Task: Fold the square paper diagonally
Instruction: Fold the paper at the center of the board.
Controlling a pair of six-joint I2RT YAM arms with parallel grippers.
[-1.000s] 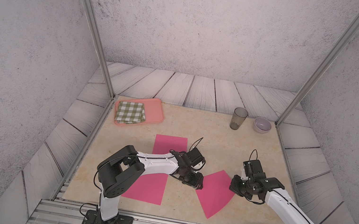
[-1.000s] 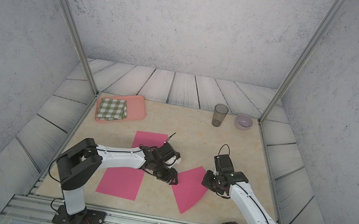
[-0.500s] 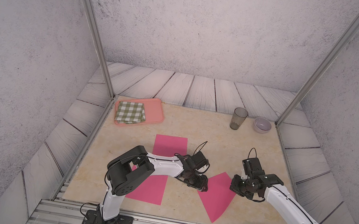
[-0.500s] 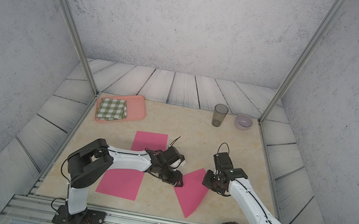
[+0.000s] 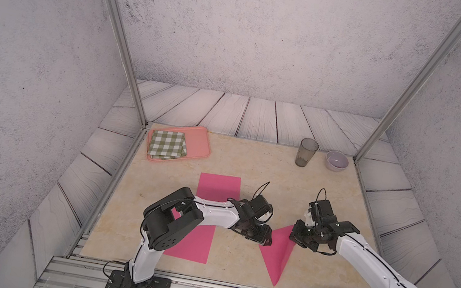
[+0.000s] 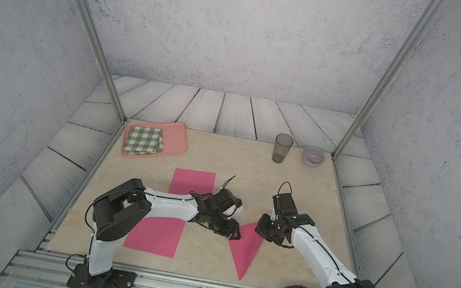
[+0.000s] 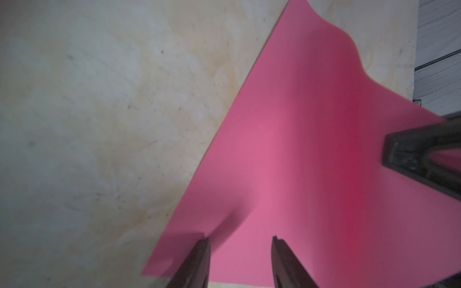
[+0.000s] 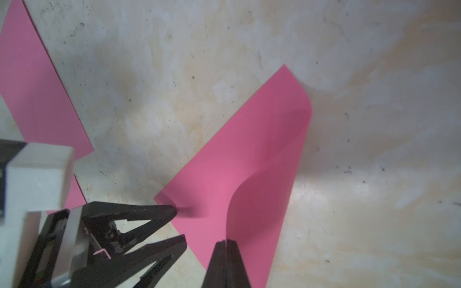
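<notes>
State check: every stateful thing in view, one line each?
square paper: half-folded into a triangle, upper flap bowed, uncreased.
left gripper: open, one fingertip pinning the paper's corner.
right gripper: shut on the flap's corner.
second pink sheet: flat, unfolded.
checked cloth: folded, on the tray.
cup: upright.
bowl: upright.

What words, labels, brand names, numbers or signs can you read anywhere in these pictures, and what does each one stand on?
None: no text can be read in any view.
The triangular pink paper, flat pink sheet, checked cloth, orange tray, cup, bowl, left arm and right arm bear no legible print.
</notes>
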